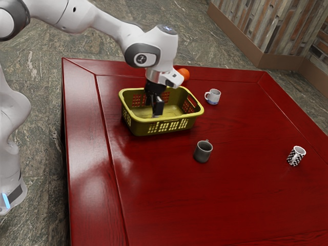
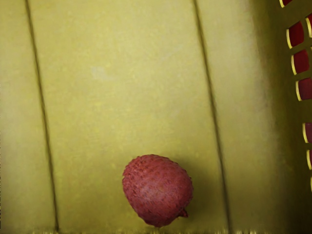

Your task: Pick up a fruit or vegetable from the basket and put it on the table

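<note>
While in basket [image 1: 163, 126], fruit [image 2: 157, 190] below gripper [image 1: 154, 106].

Table [image 1: 246, 205]: red wood, glossy, faint grain, pale sheen by edge nearest arm's base. Basket [image 1: 141, 127]: yellow plastic, smooth, soft sheen. Red fruit [image 2: 157, 189] on basket's bottom: rough, pebbled skin, mostly matt. Grey mug [image 1: 202, 152]: smooth, ceramic-looking. Floor [image 1: 38, 128]: mottled, stone-like. Wall [image 1: 277, 25]: rough, wood-like planks.

Pale glare on red table [image 1: 246, 205], soft shadow inside basket [image 1: 142, 128]
</note>
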Motion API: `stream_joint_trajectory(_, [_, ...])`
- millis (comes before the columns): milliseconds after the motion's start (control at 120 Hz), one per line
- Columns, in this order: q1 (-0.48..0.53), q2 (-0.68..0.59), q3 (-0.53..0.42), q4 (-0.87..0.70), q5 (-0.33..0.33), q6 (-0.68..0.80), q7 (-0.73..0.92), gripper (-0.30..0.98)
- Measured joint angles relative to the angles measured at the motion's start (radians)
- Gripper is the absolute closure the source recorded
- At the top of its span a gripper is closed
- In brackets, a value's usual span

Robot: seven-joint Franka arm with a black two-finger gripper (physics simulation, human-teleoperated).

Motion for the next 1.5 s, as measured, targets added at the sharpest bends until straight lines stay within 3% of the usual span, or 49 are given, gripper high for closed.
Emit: stream_joint_trajectory(1500, [-0.002,0.012,0.015,-0.05,-0.011,0.103,0.035,0.0])
